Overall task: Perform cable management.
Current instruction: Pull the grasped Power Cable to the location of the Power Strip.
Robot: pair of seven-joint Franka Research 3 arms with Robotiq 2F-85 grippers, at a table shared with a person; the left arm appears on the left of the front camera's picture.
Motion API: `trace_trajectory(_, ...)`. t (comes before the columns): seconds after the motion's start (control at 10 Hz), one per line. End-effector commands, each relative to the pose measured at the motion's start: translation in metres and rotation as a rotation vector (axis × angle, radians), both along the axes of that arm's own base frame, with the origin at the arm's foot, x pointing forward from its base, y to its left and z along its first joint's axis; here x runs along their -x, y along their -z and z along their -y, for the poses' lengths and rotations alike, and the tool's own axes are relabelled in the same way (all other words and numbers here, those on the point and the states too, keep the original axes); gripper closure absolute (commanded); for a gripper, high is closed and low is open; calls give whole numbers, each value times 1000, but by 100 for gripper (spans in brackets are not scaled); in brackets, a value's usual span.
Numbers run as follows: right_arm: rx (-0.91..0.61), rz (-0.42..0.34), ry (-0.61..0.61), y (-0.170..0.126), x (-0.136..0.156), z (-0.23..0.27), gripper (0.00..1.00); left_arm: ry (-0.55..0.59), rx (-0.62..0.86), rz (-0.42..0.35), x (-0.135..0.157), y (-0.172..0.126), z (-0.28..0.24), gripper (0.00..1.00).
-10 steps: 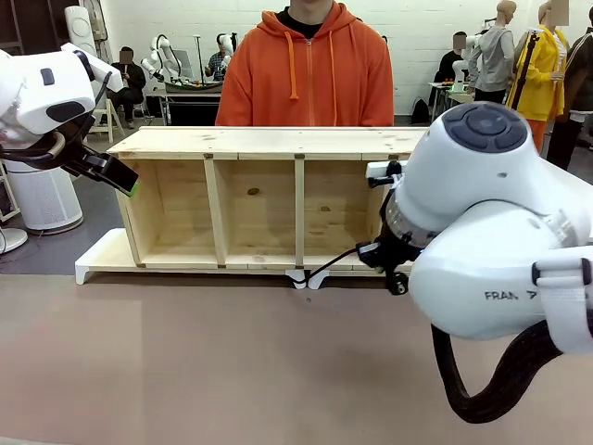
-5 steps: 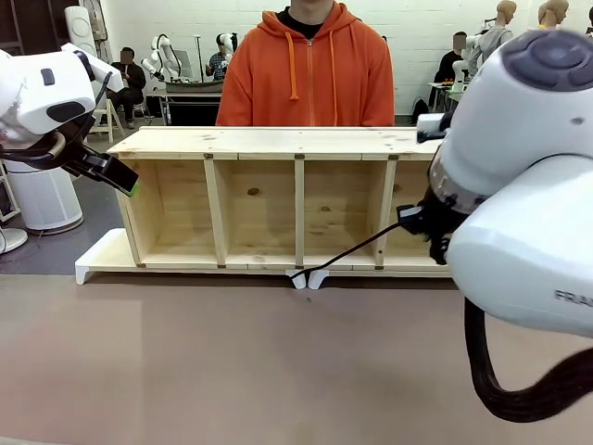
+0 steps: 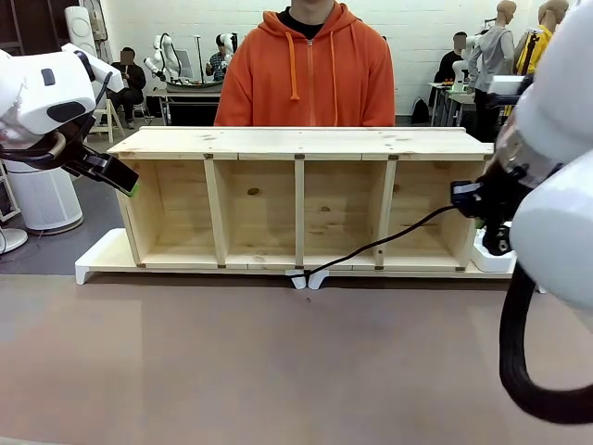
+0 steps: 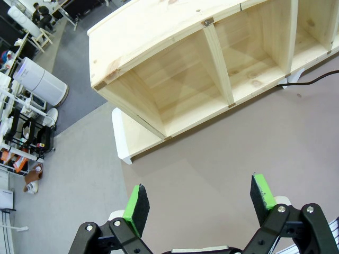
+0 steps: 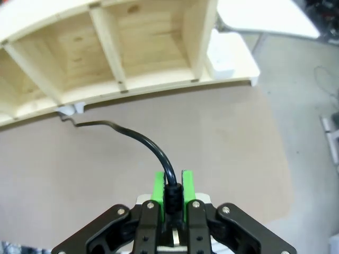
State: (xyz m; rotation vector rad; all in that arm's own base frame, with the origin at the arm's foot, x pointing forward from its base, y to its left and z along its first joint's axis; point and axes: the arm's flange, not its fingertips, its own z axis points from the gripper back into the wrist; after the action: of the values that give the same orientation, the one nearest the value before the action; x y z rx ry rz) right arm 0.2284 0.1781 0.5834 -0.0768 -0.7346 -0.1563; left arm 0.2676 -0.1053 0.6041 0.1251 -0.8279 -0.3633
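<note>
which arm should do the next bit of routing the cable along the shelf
Right. The right gripper is shut on the cable, out by the right end of the shelf. The left gripper hangs open and empty near the shelf's left end, far from the cable.

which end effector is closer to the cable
Right. The right end effector is shut on the cable; the left end effector hangs open near the shelf's left end.

Bright, even indoor light. Soft shadows sit inside the shelf compartments beyond the left gripper. Wrist views bow the shelf's edges; the close right arm looks soft-focused.
</note>
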Motion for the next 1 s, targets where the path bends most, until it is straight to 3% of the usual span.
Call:
trace_trajectory(0.0,-61,-7,32,142,24,110,83,7,-4,13,-2,-1,0,0)
trace_trajectory(0.4,-108,-32,26,144,-28,134,83,7,-4,13,-2,-1,0,0)
trace_trajectory(0.9,-119,-64,68,149,-70,161,83,7,-4,13,-2,-1,0,0)
